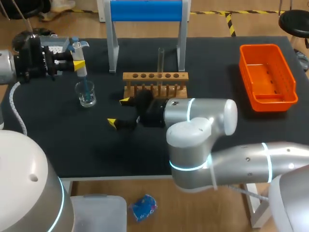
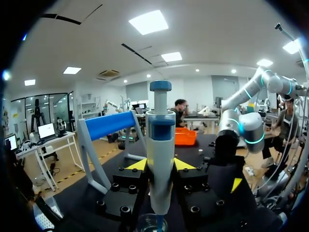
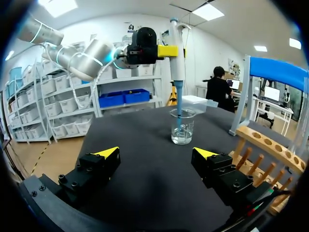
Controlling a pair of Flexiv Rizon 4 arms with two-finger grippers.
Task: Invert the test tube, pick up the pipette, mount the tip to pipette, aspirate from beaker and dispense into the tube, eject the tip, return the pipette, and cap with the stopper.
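We're mid-aspirate: left gripper (image 1: 78,64) pinches the pipette (image 2: 161,145), tip (image 3: 179,104) down in the beaker (image 1: 87,95), right gripper (image 1: 118,111) jaws spread, empty, beside the rack (image 1: 154,77) holding the test tube (image 1: 161,60); dispense, eject, return, capping remain.

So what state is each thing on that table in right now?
Left pincer, shut on the pipette.
Right pincer, open, empty.
Pipette, upright, tip down inside the beaker.
Beaker, upright, some liquid in it.
Test tube, upright in the rack.
Orange tray, empty.
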